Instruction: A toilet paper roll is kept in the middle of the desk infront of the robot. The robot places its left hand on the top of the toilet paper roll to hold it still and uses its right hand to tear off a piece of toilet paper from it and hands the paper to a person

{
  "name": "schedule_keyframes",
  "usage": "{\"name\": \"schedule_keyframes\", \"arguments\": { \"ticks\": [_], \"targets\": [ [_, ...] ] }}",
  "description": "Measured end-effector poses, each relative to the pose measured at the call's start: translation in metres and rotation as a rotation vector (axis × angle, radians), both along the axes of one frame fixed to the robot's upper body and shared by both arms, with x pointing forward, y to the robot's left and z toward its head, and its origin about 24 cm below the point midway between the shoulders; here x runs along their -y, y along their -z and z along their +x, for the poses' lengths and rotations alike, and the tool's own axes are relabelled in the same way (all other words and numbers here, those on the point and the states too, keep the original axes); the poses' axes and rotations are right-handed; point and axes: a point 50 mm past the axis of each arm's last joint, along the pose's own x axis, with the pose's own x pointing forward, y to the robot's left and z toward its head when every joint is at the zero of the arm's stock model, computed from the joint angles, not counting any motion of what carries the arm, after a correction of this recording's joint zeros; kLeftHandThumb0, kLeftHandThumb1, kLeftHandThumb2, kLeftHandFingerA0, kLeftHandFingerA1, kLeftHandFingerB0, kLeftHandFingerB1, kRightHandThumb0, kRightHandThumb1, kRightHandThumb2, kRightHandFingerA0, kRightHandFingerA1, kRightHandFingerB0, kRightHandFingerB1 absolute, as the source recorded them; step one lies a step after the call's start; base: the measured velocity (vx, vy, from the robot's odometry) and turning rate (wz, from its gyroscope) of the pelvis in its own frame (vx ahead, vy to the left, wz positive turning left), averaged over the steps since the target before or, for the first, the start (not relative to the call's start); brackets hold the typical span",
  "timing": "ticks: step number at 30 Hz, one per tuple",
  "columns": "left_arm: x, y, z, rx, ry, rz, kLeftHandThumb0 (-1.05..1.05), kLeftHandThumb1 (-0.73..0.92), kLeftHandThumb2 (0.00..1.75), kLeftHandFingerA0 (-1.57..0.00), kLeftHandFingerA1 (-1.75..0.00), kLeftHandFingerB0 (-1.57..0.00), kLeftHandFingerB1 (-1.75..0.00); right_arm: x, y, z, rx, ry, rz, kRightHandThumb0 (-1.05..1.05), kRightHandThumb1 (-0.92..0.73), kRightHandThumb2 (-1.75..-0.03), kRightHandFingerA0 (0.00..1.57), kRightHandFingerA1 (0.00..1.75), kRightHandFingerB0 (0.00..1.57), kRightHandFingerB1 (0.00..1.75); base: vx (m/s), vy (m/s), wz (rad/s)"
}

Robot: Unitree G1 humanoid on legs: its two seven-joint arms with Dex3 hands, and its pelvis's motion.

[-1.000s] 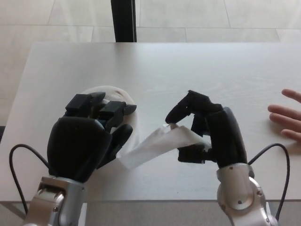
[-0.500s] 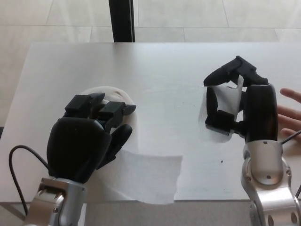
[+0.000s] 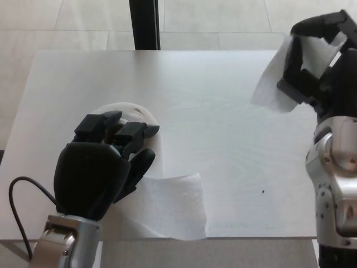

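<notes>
Pale wood-grain table (image 3: 223, 139), matte and smooth. Soft white toilet paper roll (image 3: 131, 111) is pinned near the front-left under the left hand (image 3: 97, 173), chunky glossy black fingers pressed on its top. A thin loose sheet (image 3: 170, 206) is trailed flat from the roll toward the front edge. A torn, crinkly piece (image 3: 273, 84) is pinched in the raised right hand (image 3: 318, 61) over the far-right corner.

Plain indoor room, perhaps a lab or office, pale wooden desk (image 3: 184, 84), large light floor tiles (image 3: 67, 22)
</notes>
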Motion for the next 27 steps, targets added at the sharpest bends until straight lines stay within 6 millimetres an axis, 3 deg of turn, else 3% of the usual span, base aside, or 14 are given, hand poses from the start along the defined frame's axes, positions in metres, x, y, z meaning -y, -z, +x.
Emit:
{"name": "schedule_keyframes", "arguments": {
  "ticks": [7,8,11,12,15,16,19,21,26,27],
  "targets": [
    [-0.009,0.009,-0.009,-0.031,-0.025,0.02,-0.44,0.84,0.65,-0.3,-0.6,-0.5,-0.44,0.075,-0.033,0.008,0.034,0.142,-0.047,-0.09,-0.36,-1.4,1.03,1.75,0.91,1.46,0.0,0.0,0.0],
    [-0.01,0.009,-0.01,-0.034,-0.029,0.025,-0.45,0.84,0.65,-0.31,-0.61,-0.51,-0.44,0.084,-0.035,0.008,0.025,0.156,-0.064,-0.19,-0.38,-1.23,1.35,1.5,1.03,1.27,0.0,0.0,0.0],
    [-0.014,0.009,-0.011,-0.033,-0.035,0.037,-0.46,0.86,0.65,-0.31,-0.61,-0.51,-0.44,0.106,-0.034,0.009,-0.02,0.181,-0.148,-0.18,-0.4,-1.22,1.3,1.45,1.0,1.25,0.0,0.0,0.0],
    [-0.015,0.009,-0.012,-0.034,-0.037,0.046,-0.46,0.85,0.66,-0.31,-0.61,-0.51,-0.45,0.113,-0.031,0.01,-0.047,0.187,-0.197,-0.16,-0.35,-1.38,0.95,1.67,0.82,1.52,0.0,0.0,0.0],
    [-0.017,0.007,-0.012,-0.021,-0.04,0.049,-0.47,0.85,0.66,-0.31,-0.62,-0.51,-0.46,0.124,-0.021,0.011,-0.108,0.202,-0.299,-0.19,-0.4,-1.32,0.88,1.72,0.73,1.56,0.0,0.0,0.0],
    [-0.017,0.007,-0.012,-0.017,-0.04,0.049,-0.47,0.84,0.65,-0.31,-0.63,-0.52,-0.46,0.127,-0.018,0.012,-0.128,0.205,-0.333,-0.21,-0.45,-1.23,0.86,1.74,0.73,1.59,0.0,0.0,0.0],
    [-0.017,0.006,-0.013,-0.012,-0.041,0.047,-0.45,0.84,0.65,-0.3,-0.62,-0.52,-0.45,0.133,-0.009,0.012,-0.178,0.213,-0.412,-0.12,-0.49,-1.18,0.82,1.75,0.69,1.54,0.0,0.0,0.0],
    [-0.017,0.006,-0.013,-0.011,-0.042,0.046,-0.45,0.85,0.65,-0.29,-0.62,-0.52,-0.45,0.139,-0.001,0.012,-0.218,0.216,-0.469,-0.14,-0.55,-1.01,0.86,1.75,0.69,1.57,0.0,0.0,0.0],
    [-0.019,0.006,-0.014,-0.01,-0.048,0.047,-0.45,0.84,0.65,-0.29,-0.63,-0.53,-0.45,0.148,0.017,0.012,-0.311,0.216,-0.61,-0.07,-0.54,-1.03,0.82,1.75,0.67,1.59,0.0,0.0,0.0],
    [-0.019,0.007,-0.014,-0.01,-0.049,0.047,-0.46,0.85,0.65,-0.28,-0.63,-0.52,-0.45,0.149,0.021,0.012,-0.33,0.215,-0.637,-0.17,-0.51,-1.03,1.15,1.37,0.93,1.23,0.0,0.0,0.0]
  ]
}}
